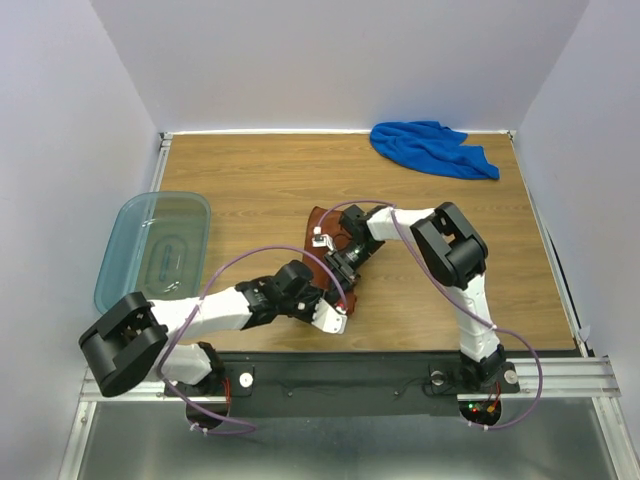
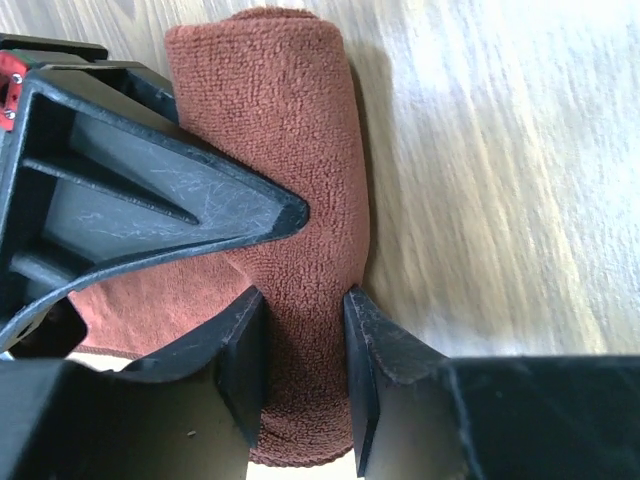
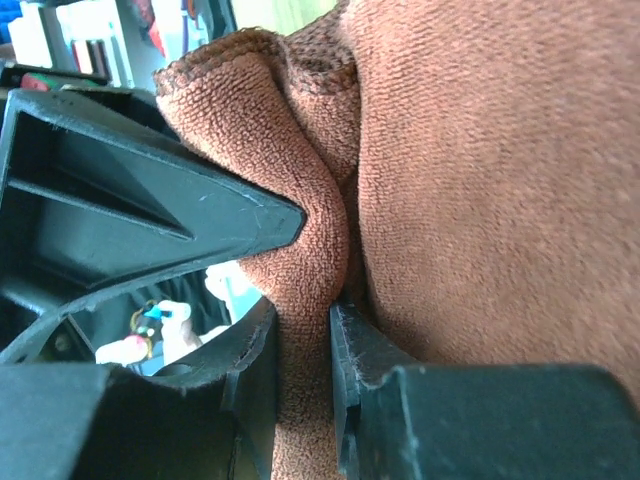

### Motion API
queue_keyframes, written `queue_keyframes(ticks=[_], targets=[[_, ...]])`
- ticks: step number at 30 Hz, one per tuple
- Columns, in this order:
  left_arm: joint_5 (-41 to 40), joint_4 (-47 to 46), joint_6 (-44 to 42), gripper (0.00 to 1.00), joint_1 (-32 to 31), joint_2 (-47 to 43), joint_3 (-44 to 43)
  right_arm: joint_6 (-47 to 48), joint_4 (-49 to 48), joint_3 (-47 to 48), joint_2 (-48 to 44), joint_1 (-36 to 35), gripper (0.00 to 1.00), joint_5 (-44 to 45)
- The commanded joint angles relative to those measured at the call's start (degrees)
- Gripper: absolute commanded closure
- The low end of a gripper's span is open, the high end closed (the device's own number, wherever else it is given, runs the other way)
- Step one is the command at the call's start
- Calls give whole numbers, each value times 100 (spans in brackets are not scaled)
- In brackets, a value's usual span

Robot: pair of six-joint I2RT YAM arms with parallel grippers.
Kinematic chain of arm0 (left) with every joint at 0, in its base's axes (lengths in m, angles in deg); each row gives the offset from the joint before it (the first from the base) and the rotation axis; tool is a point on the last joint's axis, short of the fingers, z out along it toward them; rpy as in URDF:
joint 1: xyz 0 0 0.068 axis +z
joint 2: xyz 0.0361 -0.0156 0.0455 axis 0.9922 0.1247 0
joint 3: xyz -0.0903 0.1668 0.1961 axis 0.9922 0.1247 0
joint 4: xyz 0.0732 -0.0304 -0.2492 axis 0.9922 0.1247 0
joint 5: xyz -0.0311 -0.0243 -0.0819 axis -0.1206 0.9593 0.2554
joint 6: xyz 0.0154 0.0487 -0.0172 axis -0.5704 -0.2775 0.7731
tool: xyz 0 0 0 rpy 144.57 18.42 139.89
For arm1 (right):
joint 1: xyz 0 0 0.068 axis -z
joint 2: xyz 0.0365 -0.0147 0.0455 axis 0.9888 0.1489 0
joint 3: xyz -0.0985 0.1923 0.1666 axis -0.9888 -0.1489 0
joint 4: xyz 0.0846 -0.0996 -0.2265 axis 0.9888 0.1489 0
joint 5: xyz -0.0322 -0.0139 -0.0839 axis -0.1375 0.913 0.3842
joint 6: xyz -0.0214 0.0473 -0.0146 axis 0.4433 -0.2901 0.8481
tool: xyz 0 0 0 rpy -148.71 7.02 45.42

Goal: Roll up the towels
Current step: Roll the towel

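Observation:
The rust-brown towel point(image 1: 317, 228) lies mid-table, mostly hidden under both grippers. In the left wrist view it is a tight roll point(image 2: 290, 120) on the wood, and my left gripper point(image 2: 305, 340) has both fingers pressed against the near end of the roll. Seen from above, the left gripper point(image 1: 337, 300) is at the towel's near end. My right gripper point(image 1: 346, 262) is at the towel's near end too, shut on a pinched fold of the brown cloth point(image 3: 480, 180) between its jaws point(image 3: 303, 350). The blue towel point(image 1: 430, 148) lies crumpled at the back right, far from both grippers.
A translucent teal bin point(image 1: 120, 250) stands at the left edge of the table. White walls enclose the left, back and right sides. The right arm's elbow point(image 1: 450, 245) hangs over the table's right half. Purple cables loop off both arms.

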Motion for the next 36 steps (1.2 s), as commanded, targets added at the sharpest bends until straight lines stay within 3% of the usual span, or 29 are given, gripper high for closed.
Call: queue_keyframes(ticks=[1,8,12,13,17,19,24,30,36], targets=[[305,1018,385,69,-36,238,-309,276,-252,342,12,339,61,986],[893,1905,571,73,261,888,-1012,39,-226,816,-726,849,19,1417],[1298,2371,659,73,657,1442,-1609,-119,-226,1019,-1270,1350,13,1470],[1586,2686,676,73,919,1721,-1941,-128,-226,1028,-1420,1603,3,1479],[2326,3478,782,73,1597,2461,-2805,3,-261,870,-2360,2194,1,1716],[2765,3891,817,73,1800,2926,-3253,-137,-296,834,-2652,2633,0,1375],[3451,4823,694,73,2248,3867,-4027,353,-261,466,-3732,2740,0,1320],[3751,5658,396,73,2679,4825,-4695,1479,135,-333,-4462,1810,6,2759],[3821,6037,386,72,2785,5432,-5275,1699,-944,-1203,-4578,63,8,4454]])
